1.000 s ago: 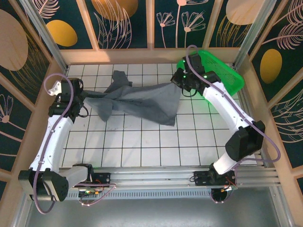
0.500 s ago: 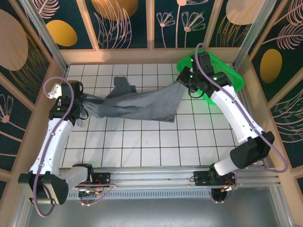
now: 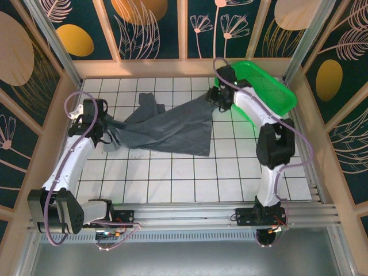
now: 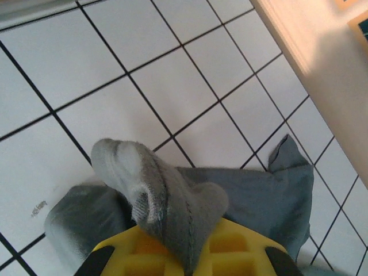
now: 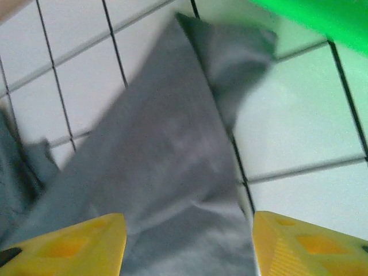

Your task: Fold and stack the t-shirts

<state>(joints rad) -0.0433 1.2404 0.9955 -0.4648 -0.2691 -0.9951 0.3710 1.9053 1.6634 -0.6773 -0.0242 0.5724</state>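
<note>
While the t-shirt [image 3: 167, 129] lies rumpled on the tabletop [image 3: 172, 172], running from left claw [image 3: 105, 135] to right claw [image 3: 217, 99], we judge spreading unfinished. Left wrist: left claw pinches a bunched edge. Right wrist: right claw spread, cloth beneath it; we should pinch 1 clean corner before pulling taut.
</note>
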